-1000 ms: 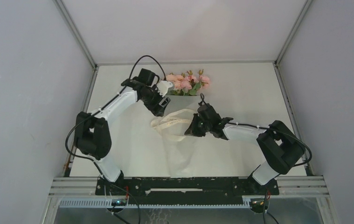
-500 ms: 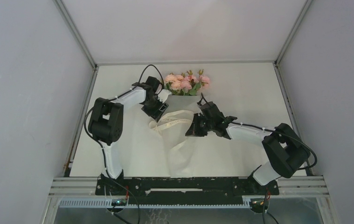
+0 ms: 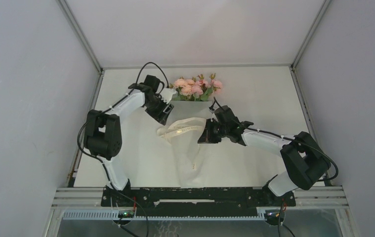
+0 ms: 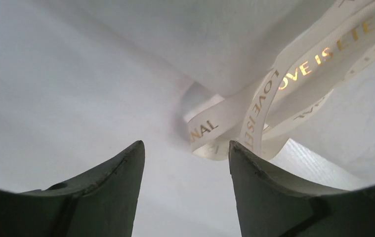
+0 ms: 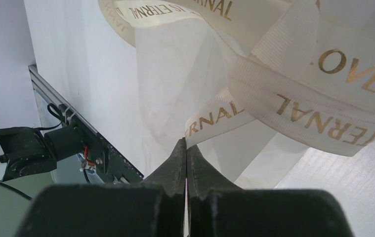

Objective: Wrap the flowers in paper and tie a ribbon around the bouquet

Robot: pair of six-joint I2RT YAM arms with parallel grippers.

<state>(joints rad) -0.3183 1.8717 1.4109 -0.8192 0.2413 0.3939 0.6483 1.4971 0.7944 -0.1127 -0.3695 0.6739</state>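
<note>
Top: flowers at the far side, stems in the paper. Ribbon lies in loose loops across the middle, so I'd say tying step, no knot yet.
Left wrist: left gripper spread and empty, ribbon loop just ahead.
Right wrist: right gripper clenched at the ribbon's edge; can't tell if it's pinching anything.
Next probably needs the left to close on a loop.

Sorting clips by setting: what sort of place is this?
Likely a robotics test booth: plain grey walls, a white table, and two robot arms bolted to a black base rail.
</note>
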